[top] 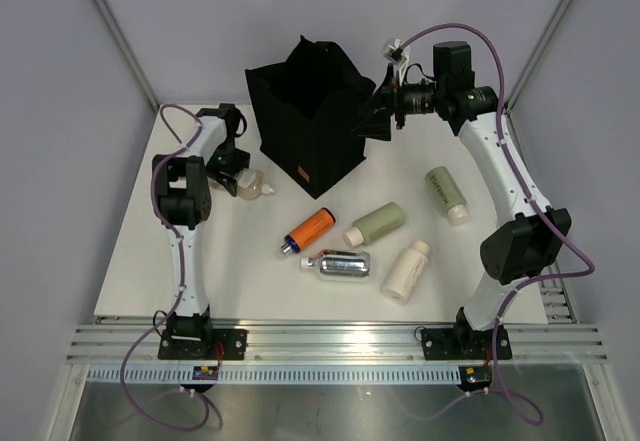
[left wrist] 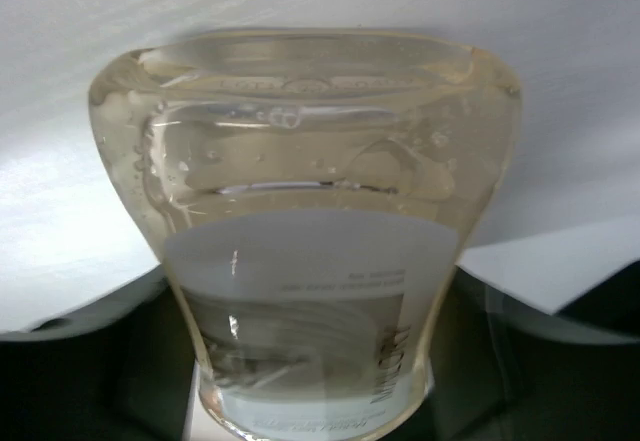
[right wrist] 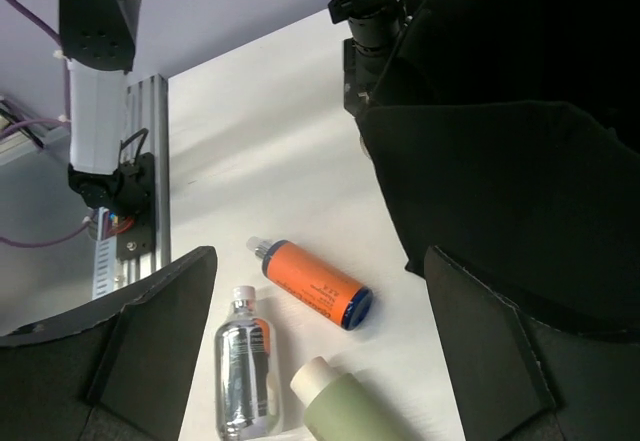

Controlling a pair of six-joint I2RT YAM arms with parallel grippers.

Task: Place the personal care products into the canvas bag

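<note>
left end effector (top: 240, 178): astride amber bottle (left wrist: 300, 221), likely for pickup; can't tell if clamped
right end effector (right wrist: 318, 261): wide open, empty, beside canvas bag (top: 310, 121)

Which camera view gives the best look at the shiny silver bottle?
Top external: the silver bottle lies whole and unobstructed on the table. The right wrist view also shows it, larger but near the frame's bottom edge. The left wrist view misses it; a clear bottle fills that frame.
</note>
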